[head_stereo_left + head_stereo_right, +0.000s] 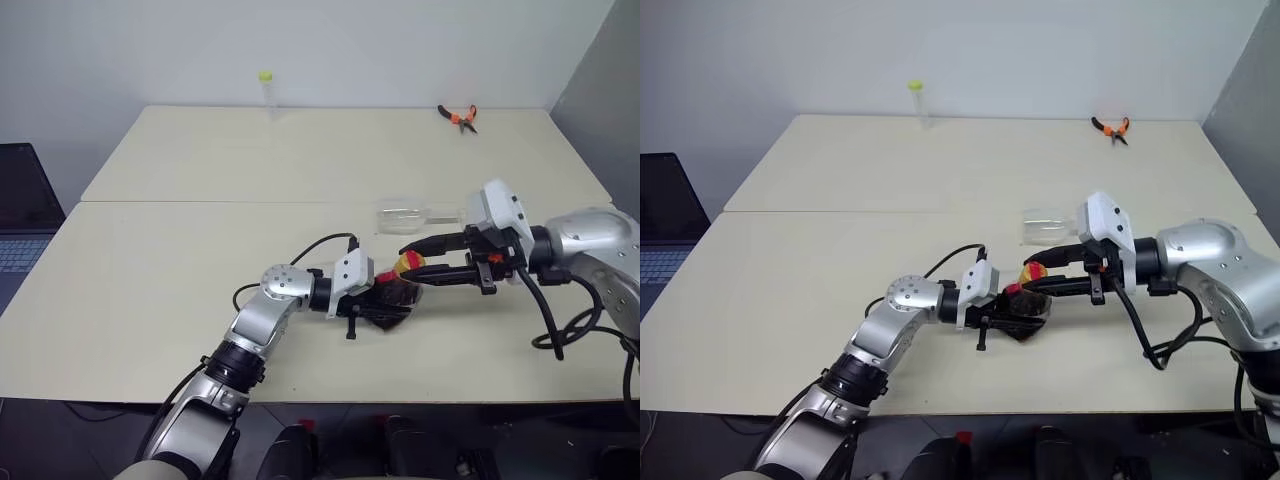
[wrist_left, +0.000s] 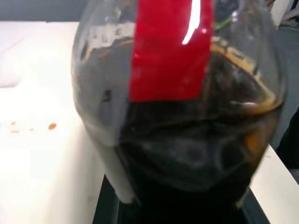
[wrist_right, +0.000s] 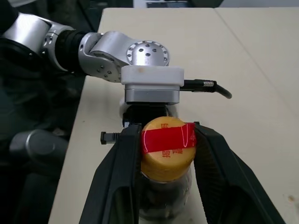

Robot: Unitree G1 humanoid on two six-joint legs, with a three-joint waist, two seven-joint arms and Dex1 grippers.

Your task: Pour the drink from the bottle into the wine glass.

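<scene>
A dark laptop (image 1: 22, 205) sits cut off at the left edge of the head views, beyond the table's left edge. The table (image 1: 180, 290) is pale cream, two tops butted along a seam, against a plain white wall. Near the far edge, left of centre, stands a thin clear tube (image 1: 267, 92) with a yellow-green top.

Toward the near edge, about mid-table, the left gripper (image 1: 385, 305) has its fingers clamped on the bottle (image 1: 395, 292) — the body is mostly hidden behind the gripper in the head views. In the left wrist view the drink (image 2: 187, 158) shows dark, almost black, behind a red band, and the bottle's top and base are cut off.

The right gripper (image 3: 166, 154) reaches in from the right, its fingers (image 3: 119, 168) closed against either side of the yellow cap (image 3: 168, 149), which a red strip crosses.

Just behind the grippers the wine glass (image 1: 405, 214) lies on its side, hard to make out, its stem pointing right and its foot partly hidden behind the right gripper. Orange-handled pliers (image 1: 459, 117) lie near the far right corner.
</scene>
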